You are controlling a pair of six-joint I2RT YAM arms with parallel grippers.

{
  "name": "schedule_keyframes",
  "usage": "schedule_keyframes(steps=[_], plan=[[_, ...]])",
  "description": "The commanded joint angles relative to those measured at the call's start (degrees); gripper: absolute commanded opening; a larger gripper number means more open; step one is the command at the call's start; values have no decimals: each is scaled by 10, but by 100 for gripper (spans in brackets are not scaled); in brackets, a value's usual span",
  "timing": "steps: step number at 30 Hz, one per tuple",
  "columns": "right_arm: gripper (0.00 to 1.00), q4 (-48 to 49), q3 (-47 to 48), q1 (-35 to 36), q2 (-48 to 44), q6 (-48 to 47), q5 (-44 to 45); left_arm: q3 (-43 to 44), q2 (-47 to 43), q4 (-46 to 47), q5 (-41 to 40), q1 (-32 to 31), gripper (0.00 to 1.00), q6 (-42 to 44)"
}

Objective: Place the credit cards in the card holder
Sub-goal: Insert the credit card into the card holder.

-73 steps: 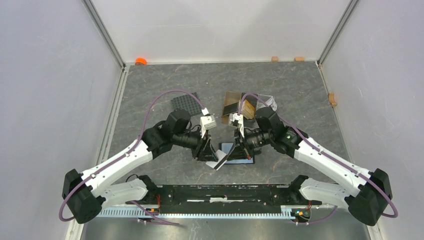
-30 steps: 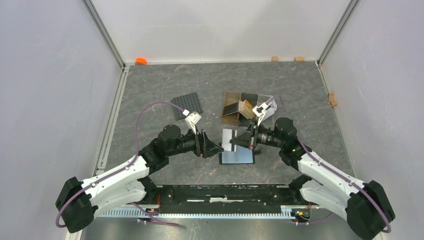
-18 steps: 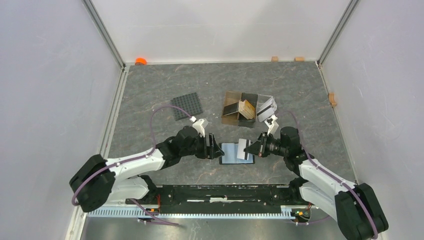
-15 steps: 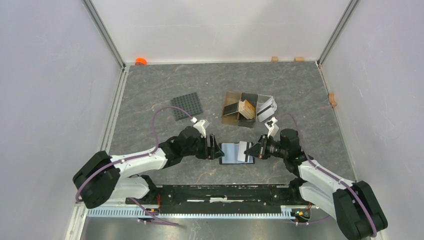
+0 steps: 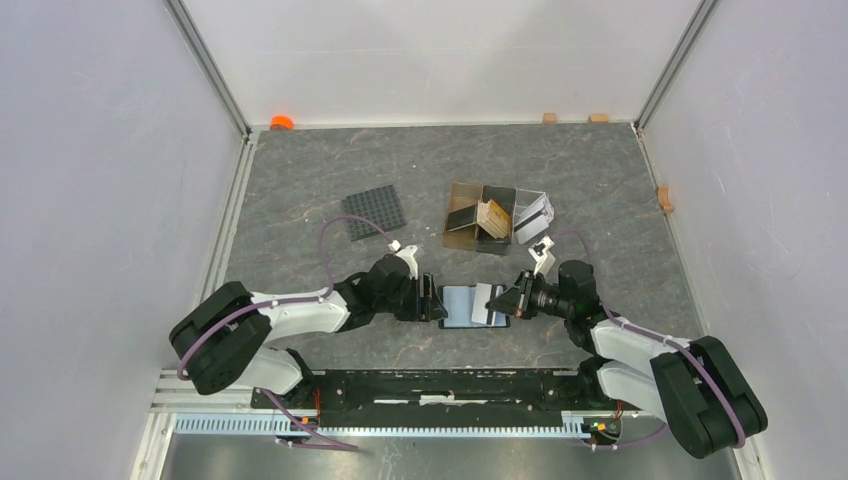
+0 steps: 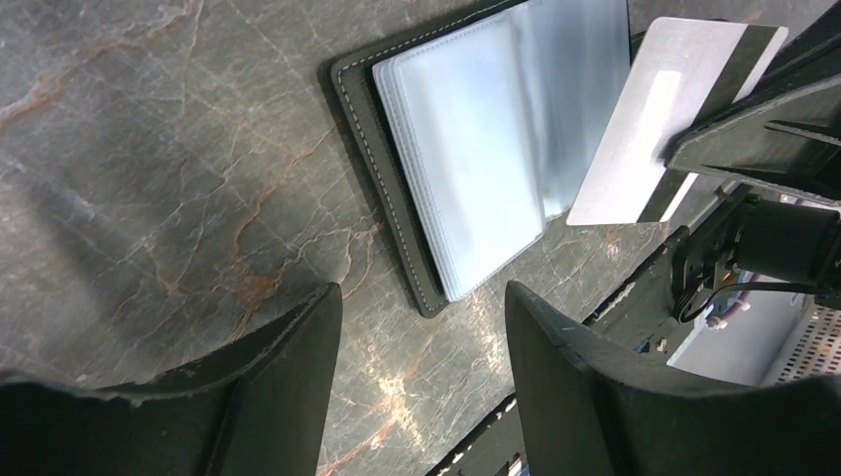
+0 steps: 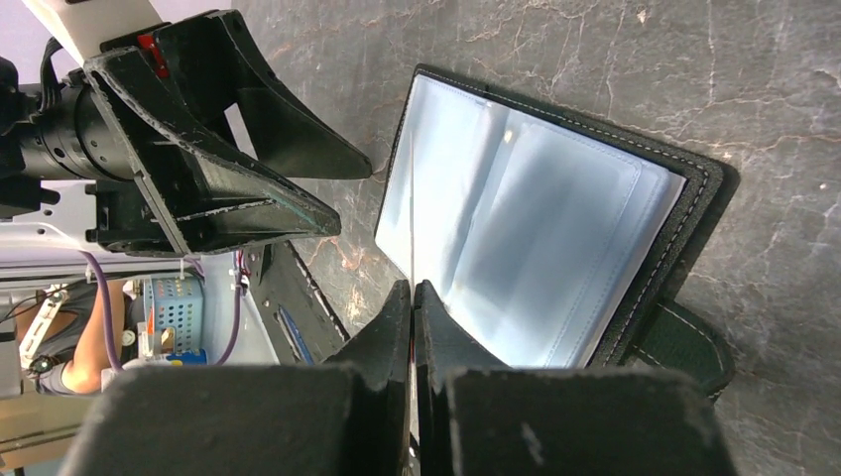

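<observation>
The card holder lies open on the table, black outside with pale blue-grey sleeves facing up. My right gripper is shut on a whitish credit card with a dark stripe. It holds the card tilted over the holder's right half. The right wrist view shows that card edge-on above the sleeves, pinched between the right gripper's fingers. My left gripper sits low at the holder's left edge, open with only bare table between its fingers. More credit cards stand in the box behind.
A brown translucent compartment box and a clear tray stand behind the holder. A black gridded mat lies at the back left. An orange piece and small wooden blocks sit along the far and right walls.
Both arms have come down low beside the holder. The right gripper has brought the card over the holder's right half. The left gripper's jaws have opened wider.
</observation>
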Motion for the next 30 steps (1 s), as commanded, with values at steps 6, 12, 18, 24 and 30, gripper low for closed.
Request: schedule_keyframes(steps=[6, 12, 18, 24, 30], plan=[[0, 77, -6, -2, 44, 13, -3, 25, 24, 29, 1, -2, 64, 9], [0, 114, -10, -2, 77, 24, -8, 28, 40, 29, 6, -2, 61, 14], [0, 134, -16, -1, 104, 30, -6, 31, 56, 28, 4, -2, 59, 18], [0, 149, -28, -1, 138, 35, -3, 32, 68, 30, 6, -2, 55, 21], [0, 224, -51, 1, 173, 75, -11, 28, 73, 30, 6, -2, 49, 22]])
